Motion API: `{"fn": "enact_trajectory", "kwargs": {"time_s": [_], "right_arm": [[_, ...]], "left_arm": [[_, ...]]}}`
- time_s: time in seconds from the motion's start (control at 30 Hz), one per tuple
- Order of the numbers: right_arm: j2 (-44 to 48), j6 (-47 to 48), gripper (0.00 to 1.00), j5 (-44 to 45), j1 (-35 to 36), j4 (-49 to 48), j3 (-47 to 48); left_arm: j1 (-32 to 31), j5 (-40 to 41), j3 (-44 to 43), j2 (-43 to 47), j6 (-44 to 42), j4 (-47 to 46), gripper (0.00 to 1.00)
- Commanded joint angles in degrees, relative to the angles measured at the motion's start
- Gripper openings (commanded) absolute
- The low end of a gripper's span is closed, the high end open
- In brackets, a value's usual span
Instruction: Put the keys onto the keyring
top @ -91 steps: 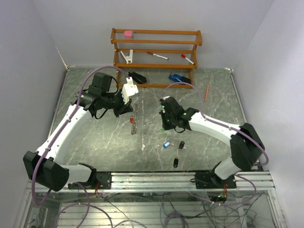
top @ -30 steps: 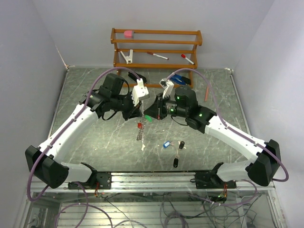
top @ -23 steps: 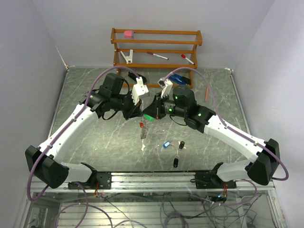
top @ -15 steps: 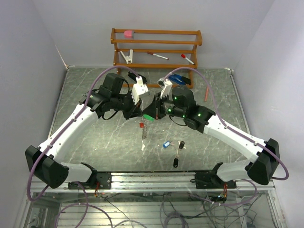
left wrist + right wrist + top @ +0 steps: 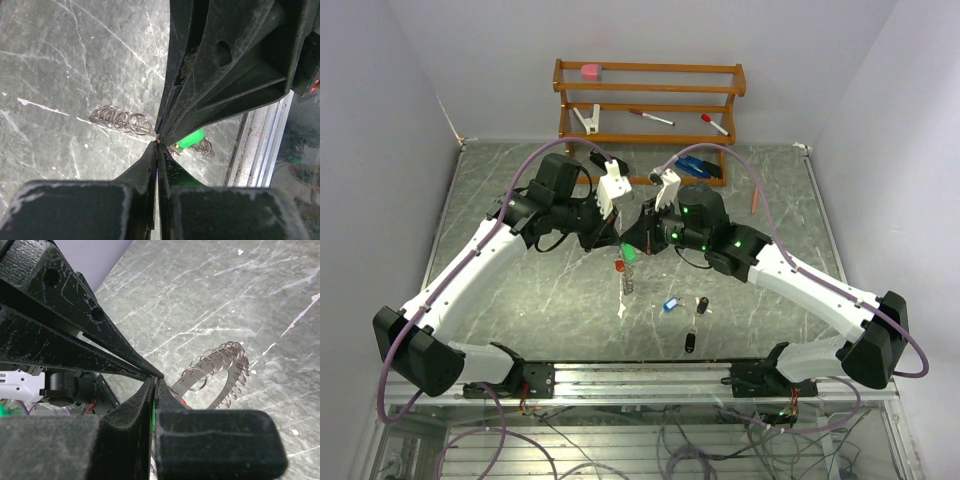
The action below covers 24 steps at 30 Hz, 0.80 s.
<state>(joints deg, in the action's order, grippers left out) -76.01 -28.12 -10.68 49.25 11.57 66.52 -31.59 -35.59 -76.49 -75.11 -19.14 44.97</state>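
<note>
Grey marble table, middle: grips keyring in clenched left gripper, ring edge-on, long axis far-to-near, red tag at its left. Pinches green key in clamped right gripper, tips touching the left's. Leaves open stone left and near; blue key and black keys loose near-right, wooden rack far.

You are looking into a robot lab cell: white walls are boxing in a marbled table, arms are sitting on an aluminium rail, and loose cables are trailing below.
</note>
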Motion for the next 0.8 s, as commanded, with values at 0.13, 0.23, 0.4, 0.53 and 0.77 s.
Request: {"fn": "enact_trajectory", "kwargs": {"time_s": [0.13,0.23,0.4,0.53,0.77], "right_arm": [[0.89,0.36,0.00,1.58,0.79,0.68,1.87],[1.42,-0.15,0.00,1.58,0.77,0.71,1.73],[2.99,-0.99,0.00,2.57,0.78,1.45,1.53],[5.39,-0.78,0.00,3.09,0.76,2.02,1.20],[8.30,-0.27,0.00,1.48,0.68,2.48,-0.82]], "left_arm": [[0.43,-1.56,-1.47,0.05,0.79,-3.18,0.07],[0.61,-2.34,-1.60,0.17,0.58,-2.87,0.07],[1.31,-1.92,-0.92,0.73,1.10,-3.77,0.07],[1.81,-2.66,-0.14,1.15,1.45,-4.42,0.07],[2.66,-3.82,0.43,1.54,1.96,-5.06,0.07]]}}
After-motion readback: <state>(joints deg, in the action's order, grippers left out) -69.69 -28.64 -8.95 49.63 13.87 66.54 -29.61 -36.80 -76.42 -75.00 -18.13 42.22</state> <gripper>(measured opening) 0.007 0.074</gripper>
